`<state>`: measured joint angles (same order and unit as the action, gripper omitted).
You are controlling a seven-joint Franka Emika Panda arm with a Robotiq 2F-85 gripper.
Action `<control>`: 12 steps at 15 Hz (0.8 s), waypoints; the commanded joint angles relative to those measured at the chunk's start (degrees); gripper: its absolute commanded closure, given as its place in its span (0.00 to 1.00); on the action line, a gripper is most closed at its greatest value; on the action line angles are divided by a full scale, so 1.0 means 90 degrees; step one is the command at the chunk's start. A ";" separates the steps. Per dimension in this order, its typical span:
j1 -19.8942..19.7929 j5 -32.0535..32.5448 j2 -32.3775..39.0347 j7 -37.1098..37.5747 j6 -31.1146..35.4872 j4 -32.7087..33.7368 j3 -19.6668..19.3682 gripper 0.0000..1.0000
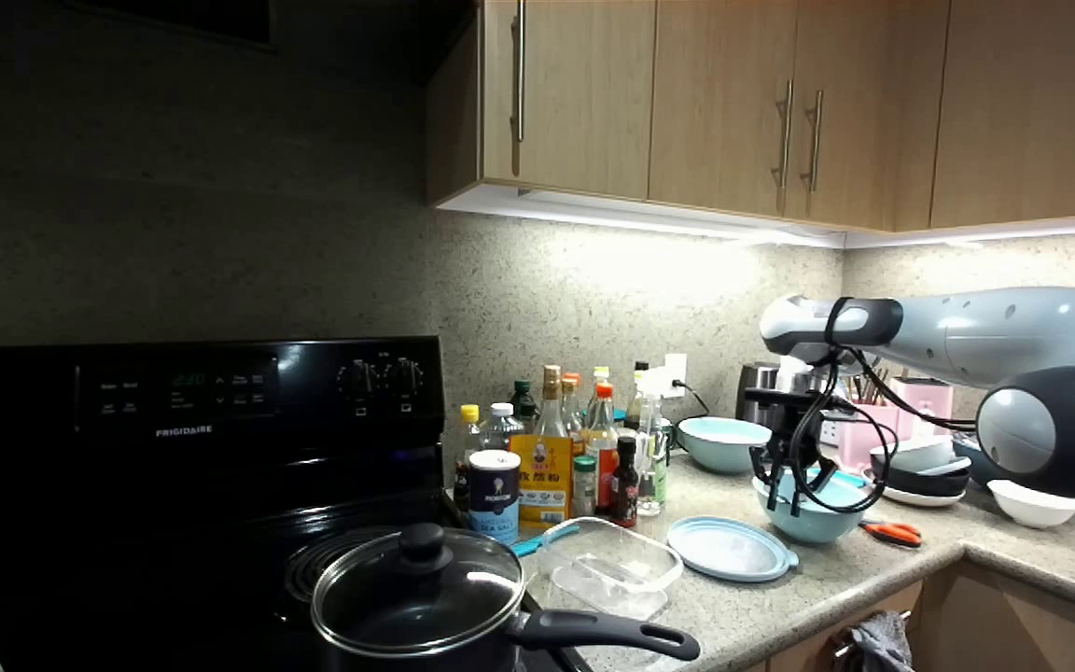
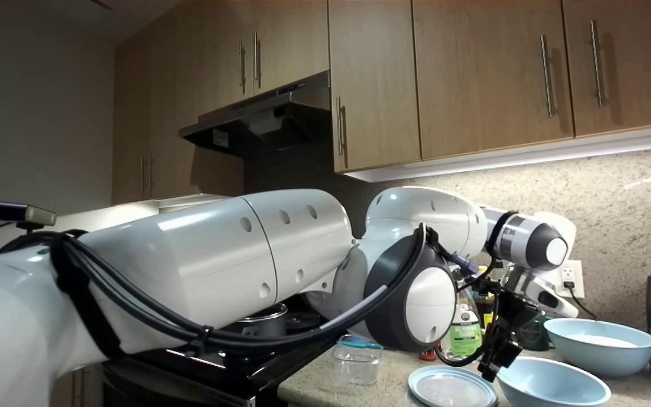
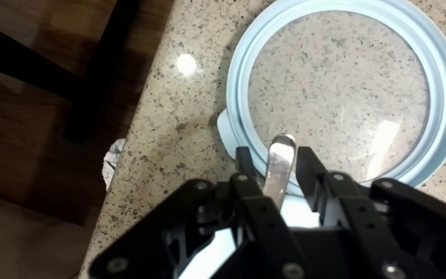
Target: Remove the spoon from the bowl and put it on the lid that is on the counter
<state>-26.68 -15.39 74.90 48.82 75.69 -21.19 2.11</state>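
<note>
In the wrist view, the fingers (image 3: 309, 166) stood apart astride the spoon (image 3: 279, 168) at lower centre; the lid (image 3: 445, 93) lay upper right on the countertop (image 3: 184, 100), and in an exterior view the bowl (image 2: 563, 381) stood lower right. The likely hazard was slippage: the shiny handle, nearer the frame's right-hand finger, might have twisted under uneven closure and dropped into the bowl.

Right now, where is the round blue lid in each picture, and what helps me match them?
In an exterior view: the lid sits low, right of the middle.
In an exterior view: the lid is at the very bottom, right of the middle.
In the wrist view: the lid fills much of the upper right.
Shared landmark: the gripper, near the lid in every picture.
</note>
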 commanded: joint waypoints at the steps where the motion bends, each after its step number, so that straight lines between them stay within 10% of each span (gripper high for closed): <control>1: -0.0016 0.0008 -0.0121 -0.0027 0.0085 -0.0213 0.0001 0.34; 6: 0.0010 0.0006 -0.0115 -0.0066 0.0245 -0.0135 0.0006 0.04; 12: -0.0070 -0.0065 -0.0159 -0.0044 0.0425 -0.0167 0.0060 0.00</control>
<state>-26.59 -15.36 74.80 48.82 78.23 -21.19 2.07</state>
